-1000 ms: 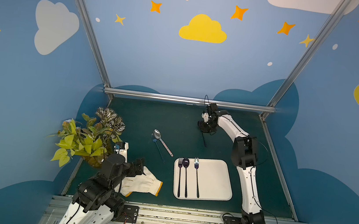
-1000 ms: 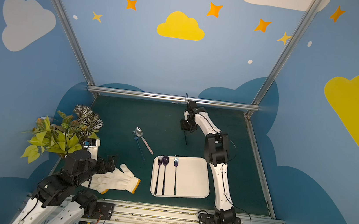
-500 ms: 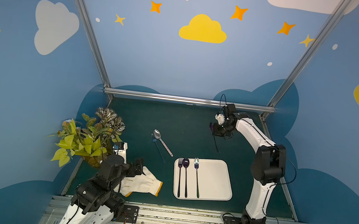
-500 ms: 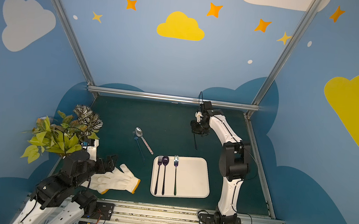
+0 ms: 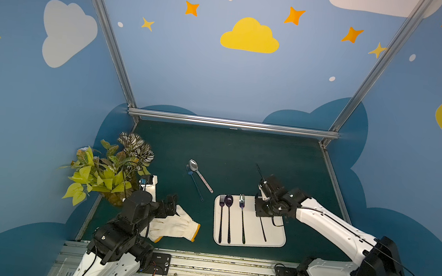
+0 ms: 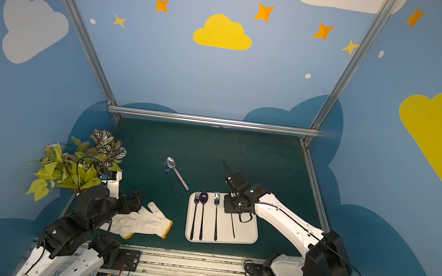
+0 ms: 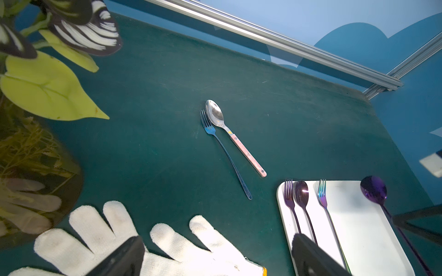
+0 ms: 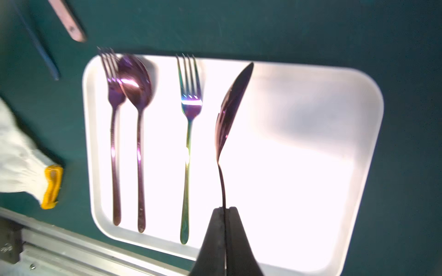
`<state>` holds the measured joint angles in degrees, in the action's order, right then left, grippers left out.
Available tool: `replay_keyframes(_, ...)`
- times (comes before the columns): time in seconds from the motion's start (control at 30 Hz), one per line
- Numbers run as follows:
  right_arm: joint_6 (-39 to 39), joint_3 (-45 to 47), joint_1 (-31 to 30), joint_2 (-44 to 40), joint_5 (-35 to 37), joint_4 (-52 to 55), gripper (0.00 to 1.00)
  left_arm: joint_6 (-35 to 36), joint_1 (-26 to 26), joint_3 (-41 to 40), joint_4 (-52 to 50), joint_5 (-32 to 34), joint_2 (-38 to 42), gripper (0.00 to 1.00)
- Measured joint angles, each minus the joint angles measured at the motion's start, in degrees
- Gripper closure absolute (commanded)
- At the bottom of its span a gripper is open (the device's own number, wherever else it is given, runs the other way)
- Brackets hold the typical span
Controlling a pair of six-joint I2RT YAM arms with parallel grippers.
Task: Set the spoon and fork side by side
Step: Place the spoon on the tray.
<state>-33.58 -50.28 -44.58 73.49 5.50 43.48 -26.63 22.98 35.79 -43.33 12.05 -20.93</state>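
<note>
Over the white tray [image 8: 311, 155], the right hand [image 8: 224, 210] pinches the thin handle of a purple-tinted spoon [image 8: 230, 107], its two black fingers pressed tight together on the metal. The mirror-bright spoon is rolled onto its edge, so the right wrist view catches the bowl as a narrow curved sliver pointing away from the arm bases. It hangs just beside an iridescent fork [image 8: 189, 119], on the side nearer the right arm and roughly parallel to it, with its bowl about level with the tines. Whether it touches the tray cannot be told.

The fork, its sheen running from green to violet, lies flat on the tray with its tines toward the far wall. Farther toward the left arm on the same tray lie a purple fork [image 8: 113, 143] and a second spoon [image 8: 140, 119] of the same tint, side by side, their heads touching.

Off the tray, on the dark green table [image 5: 227, 150], a silver spoon [image 7: 216, 114] with a pink handle and a slim blue fork [image 7: 224, 153] lie together at a slant, heads close. A white knit glove [image 7: 167, 243] with a yellow cuff lies near the front rail. The left hand [image 7: 216, 239] is poised at the glove's fingers, its jaws spread wide and gripping nothing. A potted plant [image 5: 108, 171] with lime and striped leaves stands at the table's left edge.
</note>
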Motion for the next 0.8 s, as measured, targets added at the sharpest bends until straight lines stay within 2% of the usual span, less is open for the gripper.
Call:
replay_keyframes(0.23, -3.80, 1.66, -7.58, 1.40, 11.43, -0.26, 1.00, 0.74, 0.00, 0.00, 0.44, -1.60, -0.20, 0.00)
replay_keyframes(0.47, -5.07, -7.87, -14.97, 16.72, 20.68, 2.58, 1.00, 0.94, 0.00, -0.02, 0.52, -2.16, -0.22, 0.00)
replay_keyframes(0.6, -7.04, -11.78, -16.79, 21.44, 23.21, 4.39, 1.00, 0.94, 0.00, 0.00, 0.52, -2.19, -0.22, 0.00)
replay_keyframes(0.8, -11.37, -11.10, -17.03, 21.68, 24.44, 6.43, 1.00, 0.94, 0.00, 0.00, 0.52, -2.19, -0.04, 0.00)
